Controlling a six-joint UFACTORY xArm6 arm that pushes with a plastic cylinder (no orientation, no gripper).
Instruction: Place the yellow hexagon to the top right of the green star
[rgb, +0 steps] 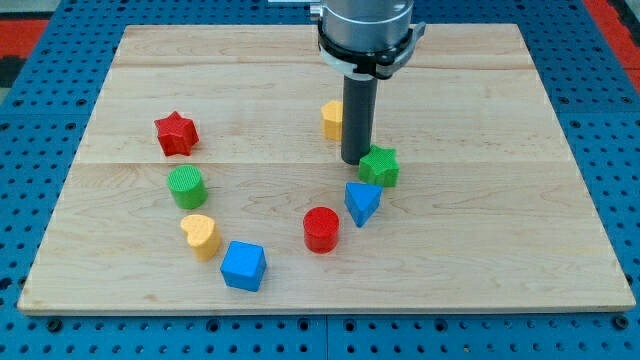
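Note:
The yellow hexagon (332, 119) lies on the wooden board (480, 200) just above the middle, partly hidden behind my rod. The green star (380, 166) lies below and to the right of it. My tip (355, 160) rests on the board between them, right next to the star's left side and just below the hexagon's right edge. Whether it touches either block I cannot tell.
A blue triangle (362, 203) lies just below the green star, a red cylinder (321, 229) to its lower left. On the left are a red star (176, 133), a green cylinder (186, 187), a yellow heart (200, 235) and a blue cube (243, 265).

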